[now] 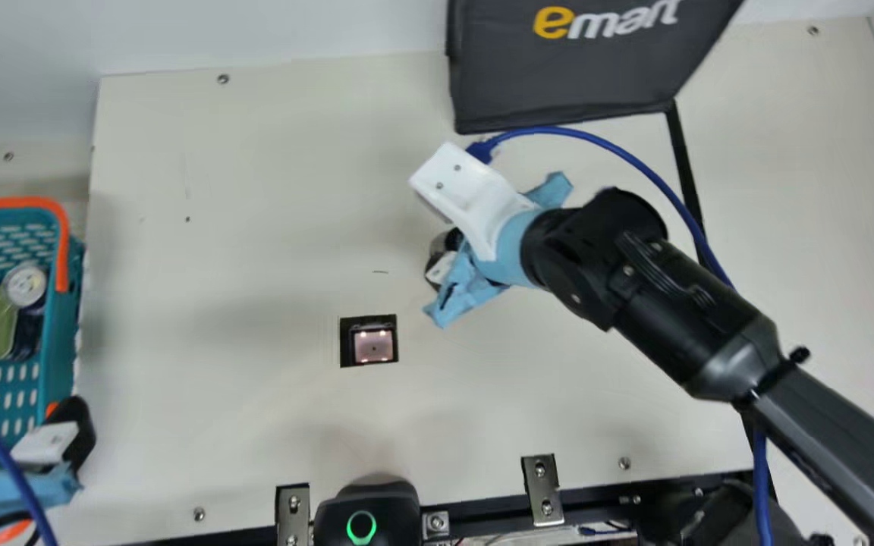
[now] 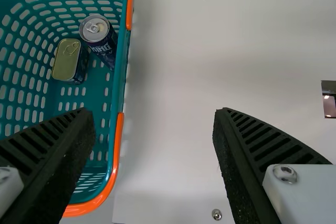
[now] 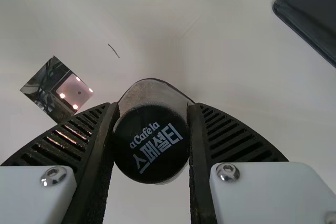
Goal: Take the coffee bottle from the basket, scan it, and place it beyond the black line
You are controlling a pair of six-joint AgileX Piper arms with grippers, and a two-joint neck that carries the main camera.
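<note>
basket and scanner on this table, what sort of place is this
Probably a mock self-checkout: a teal shopping basket with cans, a scanner window set into the table, and a dark store bag.

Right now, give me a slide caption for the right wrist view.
Jaws grip the black-capped coffee bottle near the lit scanner.

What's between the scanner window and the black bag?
The right hand, gripping the coffee bottle, hangs between the scanner window and the black bag; main view shows it.
</note>
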